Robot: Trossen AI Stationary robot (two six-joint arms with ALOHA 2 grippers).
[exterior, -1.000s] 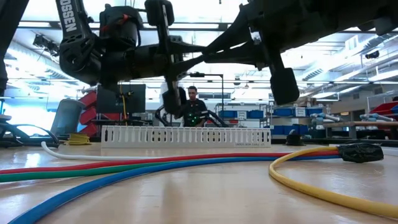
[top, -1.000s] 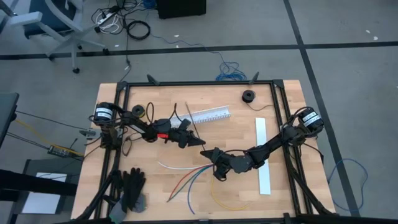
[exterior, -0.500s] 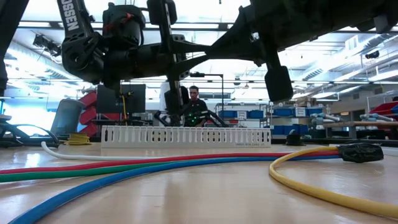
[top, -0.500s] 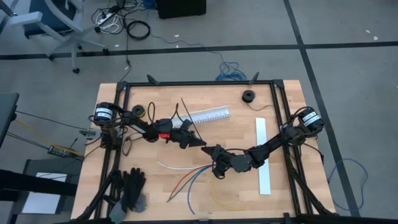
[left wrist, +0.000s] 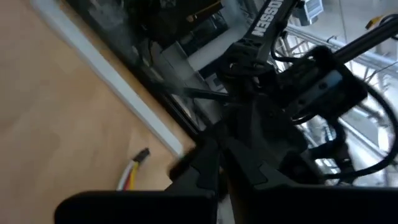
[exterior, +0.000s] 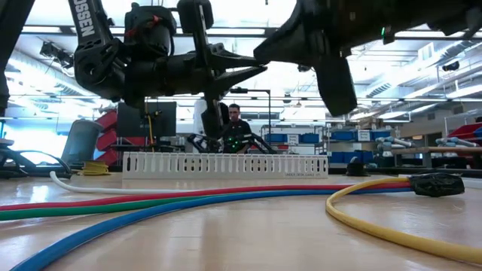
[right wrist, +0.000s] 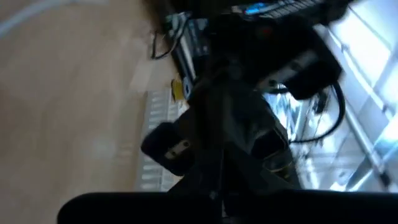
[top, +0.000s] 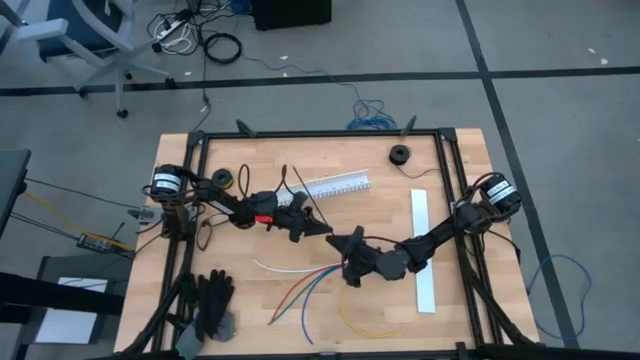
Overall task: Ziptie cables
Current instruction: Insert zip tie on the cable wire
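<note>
- Since a second ago the right gripper [top: 345, 243] has lifted and swung in toward the left gripper [top: 318, 227]; the thin black zip tie between them has shifted too.
- Both grippers pinched shut, meeting mid-table above the wood — looks like a zip-tie handoff or threading; who holds it, can't tell.
- The cables [top: 305, 285] lie loose on the table nearer the front edge, fanned out, taped together at one end, well below both grippers.
- White slotted cable channel [top: 338, 184] sits behind, nothing in it.
- Black gloves [top: 208, 304] at the front-left corner.
</note>
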